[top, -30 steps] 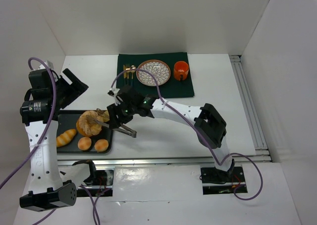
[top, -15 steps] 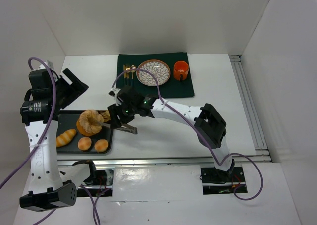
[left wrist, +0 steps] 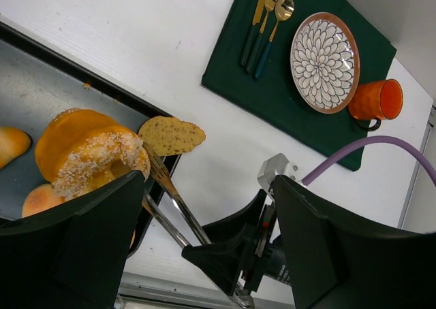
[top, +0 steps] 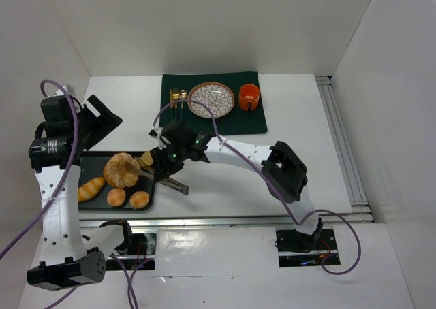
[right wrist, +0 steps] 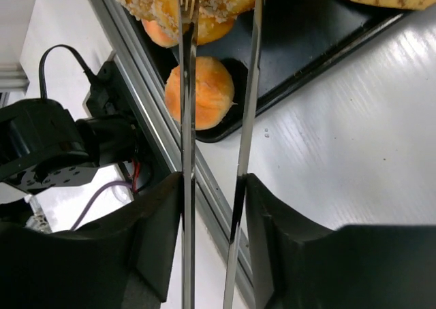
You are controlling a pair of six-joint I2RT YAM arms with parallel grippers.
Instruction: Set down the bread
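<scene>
At dark tray: puffy grainy-topped bread between metal tongs.

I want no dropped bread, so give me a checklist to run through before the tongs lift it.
1. Right claw shut on the tongs: ok.
2. Both tong arms reach the bread: ok; how firmly, cannot tell.
3. Bread free of the tray: cannot tell.
4. Bread slice on the tray rim, right beside the tongs: not ok, may get knocked.
5. Plate, the likely target, bare: ok.
6. Left claw open, not touching the bread: ok.
</scene>
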